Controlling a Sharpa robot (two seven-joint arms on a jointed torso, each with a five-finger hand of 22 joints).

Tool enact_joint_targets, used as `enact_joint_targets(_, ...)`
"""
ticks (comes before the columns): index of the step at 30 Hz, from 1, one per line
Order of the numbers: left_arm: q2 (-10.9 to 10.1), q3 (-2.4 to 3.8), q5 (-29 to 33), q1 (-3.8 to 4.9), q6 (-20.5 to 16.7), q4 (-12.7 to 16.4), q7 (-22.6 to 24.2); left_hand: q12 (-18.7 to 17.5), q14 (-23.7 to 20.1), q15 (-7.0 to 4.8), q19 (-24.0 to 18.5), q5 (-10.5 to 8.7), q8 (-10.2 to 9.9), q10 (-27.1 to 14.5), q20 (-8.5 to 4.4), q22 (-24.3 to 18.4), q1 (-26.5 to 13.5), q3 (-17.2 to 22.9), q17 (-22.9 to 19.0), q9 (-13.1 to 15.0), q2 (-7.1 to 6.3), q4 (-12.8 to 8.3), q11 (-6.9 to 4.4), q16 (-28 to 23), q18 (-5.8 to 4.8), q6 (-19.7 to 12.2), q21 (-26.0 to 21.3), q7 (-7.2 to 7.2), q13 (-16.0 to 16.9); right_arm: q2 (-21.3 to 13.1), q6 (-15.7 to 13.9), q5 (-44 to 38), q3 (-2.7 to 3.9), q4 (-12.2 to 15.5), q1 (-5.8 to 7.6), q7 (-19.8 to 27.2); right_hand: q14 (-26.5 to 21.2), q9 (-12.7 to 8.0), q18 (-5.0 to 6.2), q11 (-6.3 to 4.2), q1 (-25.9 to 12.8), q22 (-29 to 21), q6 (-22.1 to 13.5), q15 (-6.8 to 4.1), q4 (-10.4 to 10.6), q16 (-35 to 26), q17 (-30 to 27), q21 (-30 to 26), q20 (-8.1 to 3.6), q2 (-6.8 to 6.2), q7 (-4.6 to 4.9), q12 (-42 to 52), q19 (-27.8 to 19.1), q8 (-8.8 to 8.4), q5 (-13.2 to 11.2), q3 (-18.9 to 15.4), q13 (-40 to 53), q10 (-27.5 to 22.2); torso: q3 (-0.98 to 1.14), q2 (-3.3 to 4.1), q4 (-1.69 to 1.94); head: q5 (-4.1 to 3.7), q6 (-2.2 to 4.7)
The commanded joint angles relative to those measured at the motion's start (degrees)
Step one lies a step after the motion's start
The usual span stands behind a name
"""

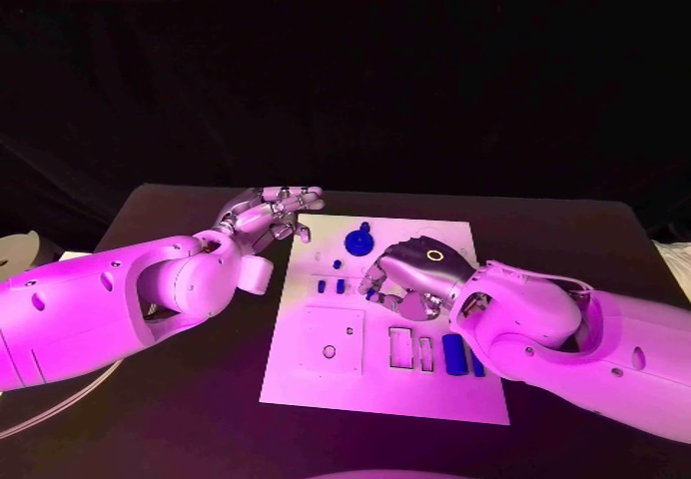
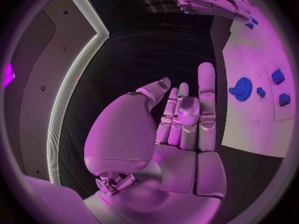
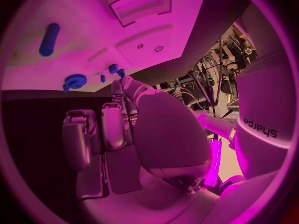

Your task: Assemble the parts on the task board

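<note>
The white task board [image 1: 386, 384] lies in the middle of the table. A blue gear [image 1: 358, 240] sits near its far edge, small blue parts [image 1: 332, 286] stand left of centre, and long blue pegs [image 1: 455, 352] lie at the right. My right hand [image 1: 417, 274] hovers over the board's middle with fingers curled down; blue bits show at its fingertips [image 2: 251, 21], and I cannot tell whether it holds one. My left hand [image 1: 271, 215] floats by the board's far left corner, one finger bent in and the others nearly straight and close together, holding nothing. The left wrist view shows the gear [image 2: 241, 88], the right wrist view a peg [image 3: 49, 39].
The board has rectangular recesses [image 1: 401, 348] and a square plate with holes [image 1: 332, 337] in its near half. Bare black table [image 1: 188, 419] surrounds the board. A pale round object [image 1: 15, 249] sits at the table's far left edge.
</note>
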Motion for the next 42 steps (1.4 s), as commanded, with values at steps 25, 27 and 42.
enact_joint_targets(25, 0.2, 0.02, 0.2, -0.01, 1.2, 1.3, 0.1, 0.5, -0.2, 0.17, 0.1, -0.18, 0.1, -0.4, 0.34, -0.1, 0.1, -0.2, -0.1, -0.1, 0.37, -0.1, -0.01, 0.0, 1.02, -0.4, -0.2, 0.02, 0.1, 6.2, 3.6, -0.8, -0.56, -5.0, -5.1, 2.0, 3.0, 0.1, -0.03, -0.22, -0.7, 10.1, 0.0, -0.12, -0.5, -0.1, -0.1, 0.0, -0.17, -0.35, 0.51, 0.0, 3.8, 0.15, 0.2, 0.6, -0.1, 0.8, -0.02, 0.02, -0.08, 2.36, -1.6)
enact_joint_targets(27, 0.2, 0.02, 0.2, -0.01, 1.2, 1.3, 0.1, 0.5, -0.2, 0.17, 0.1, -0.18, 0.1, -0.4, 0.34, -0.1, 0.1, -0.2, -0.1, -0.1, 0.37, -0.1, -0.01, 0.0, 1.02, -0.4, -0.2, 0.02, 0.1, 6.3, 3.9, -0.9, -0.59, -5.1, -5.11, 1.9, 3.0, 0.1, -0.03, -0.22, -0.7, 10.1, 0.0, -0.12, -0.5, -0.1, -0.1, 0.0, -0.17, -0.35, 0.51, 0.0, 3.8, 0.15, 0.2, 0.6, -0.1, 0.8, 0.0, 0.04, -0.08, 2.34, -1.7)
enact_joint_targets(42, 0.1, 0.01, 0.2, -0.01, 1.4, 1.4, -0.1, 0.6, -0.3, 0.19, 0.1, -0.18, 0.1, -0.4, 0.36, -0.1, 0.1, -0.3, -0.2, -0.1, 0.37, -0.1, 0.0, 0.0, 1.02, -0.4, -0.3, 0.03, 0.1, 7.2, 5.6, -3.6, -0.79, -5.9, -5.12, 0.3, 3.0, 0.1, -0.02, -0.16, -0.9, 10.0, 0.0, -0.06, -0.5, -0.2, -0.2, 0.0, -0.13, -0.34, 0.57, 0.0, 3.8, 0.12, 0.1, 0.6, -0.2, 0.7, 0.0, 0.01, -0.07, 2.29, -2.09)
